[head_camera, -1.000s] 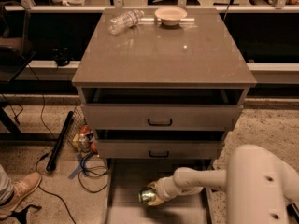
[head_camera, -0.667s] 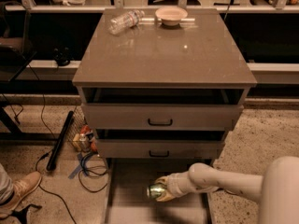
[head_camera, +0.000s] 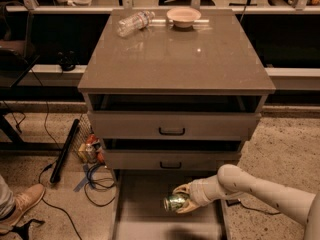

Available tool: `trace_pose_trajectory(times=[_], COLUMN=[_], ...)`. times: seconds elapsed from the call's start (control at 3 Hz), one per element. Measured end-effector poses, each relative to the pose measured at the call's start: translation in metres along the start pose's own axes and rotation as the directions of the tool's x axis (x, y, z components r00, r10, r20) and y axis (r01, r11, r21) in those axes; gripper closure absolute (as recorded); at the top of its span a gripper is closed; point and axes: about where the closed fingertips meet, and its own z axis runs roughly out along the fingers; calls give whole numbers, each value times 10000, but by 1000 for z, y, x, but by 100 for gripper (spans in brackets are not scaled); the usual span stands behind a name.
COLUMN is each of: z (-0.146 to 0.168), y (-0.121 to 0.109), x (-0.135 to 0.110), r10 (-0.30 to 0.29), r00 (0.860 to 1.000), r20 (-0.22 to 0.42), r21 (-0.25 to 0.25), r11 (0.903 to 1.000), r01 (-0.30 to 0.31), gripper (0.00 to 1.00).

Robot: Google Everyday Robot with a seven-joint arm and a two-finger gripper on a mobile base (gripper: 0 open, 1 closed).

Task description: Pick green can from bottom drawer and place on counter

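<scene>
Gripper [head_camera: 184, 202] clamped on green can [head_camera: 174, 203], now shifted rightward and slightly up over bottom drawer [head_camera: 142, 194] floor; grasp looks done, lift to counter [head_camera: 175, 59] remains

High frontal view, hand [head_camera: 179, 201] lower centre

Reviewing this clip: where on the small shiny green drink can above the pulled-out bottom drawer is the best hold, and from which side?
Grip across the curved middle of the small shiny green metallic can, coming from the image right. That is how the two-finger gripper holds it now, one finger on each side. The can's round wall gives two opposite faces, and it is held above the open part of the grey-beige bottom drawer, so nothing blocks that side.
</scene>
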Motion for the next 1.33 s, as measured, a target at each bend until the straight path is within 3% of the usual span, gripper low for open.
trace_pose_trajectory(times=[0.33, 0.67, 1.0, 1.33], z=[0, -24, -90, -150], y=[0, 0, 1, -4], x=[0, -1, -16, -39], r10=[1, 141, 179, 35], r00=[10000, 9993, 9942, 9917], r20=[4, 352, 1064, 1286], r21=[-7, 283, 939, 1241], r11=[10000, 9995, 9952, 9921], r01=[-1, -151, -280, -196], gripper=[100, 100, 100, 100])
